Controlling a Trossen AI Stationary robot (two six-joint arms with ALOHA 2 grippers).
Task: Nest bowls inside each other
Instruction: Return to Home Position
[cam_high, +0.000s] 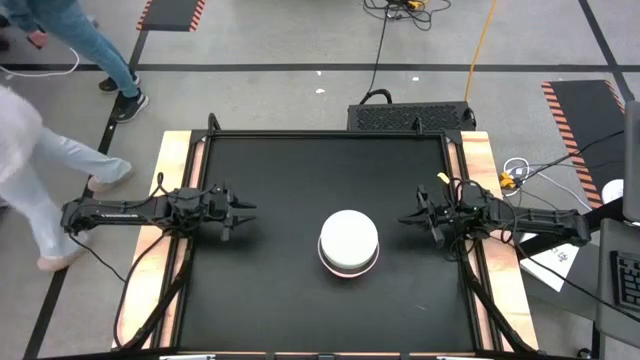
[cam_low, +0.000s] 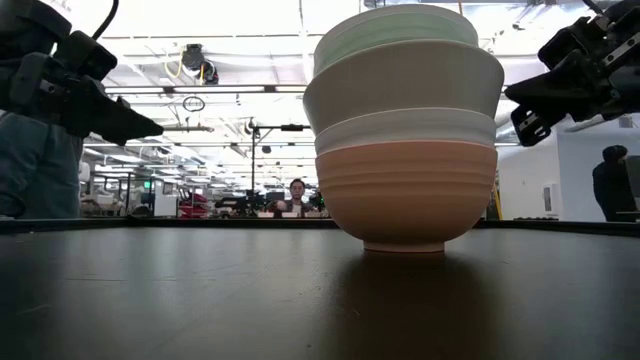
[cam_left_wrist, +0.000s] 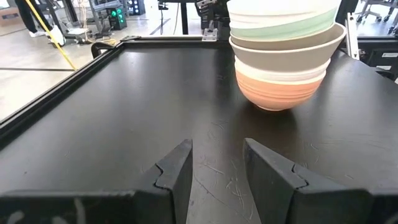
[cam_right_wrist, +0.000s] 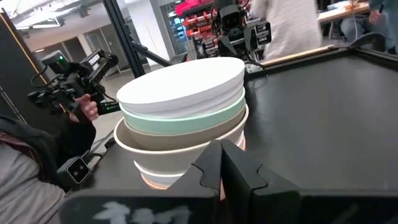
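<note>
From above, the nested stack of round shallow bowls (cam_high: 349, 242), white on top, sits on the black table mat (cam_high: 280, 300) between the left gripper (cam_high: 240, 212) and the right gripper (cam_high: 412, 217), nearer the right and touching neither, while a person in pale trousers (cam_high: 40, 190) stands off the table's left side. At table height, the salmon-orange ribbed bowl (cam_low: 408, 195) holds a white bowl (cam_low: 405, 127), a beige-grey bowl (cam_low: 400, 80) and a mint green bowl (cam_low: 390, 25). The left wrist view shows its fingers (cam_left_wrist: 177, 171) parted over bare mat, and the right wrist view shows its fingers (cam_right_wrist: 208, 168) pressed together before the stack.

table (cam_high: 260, 290) black | person (cam_high: 25, 150) off left edge | cables (cam_high: 380, 50) on floor
</note>
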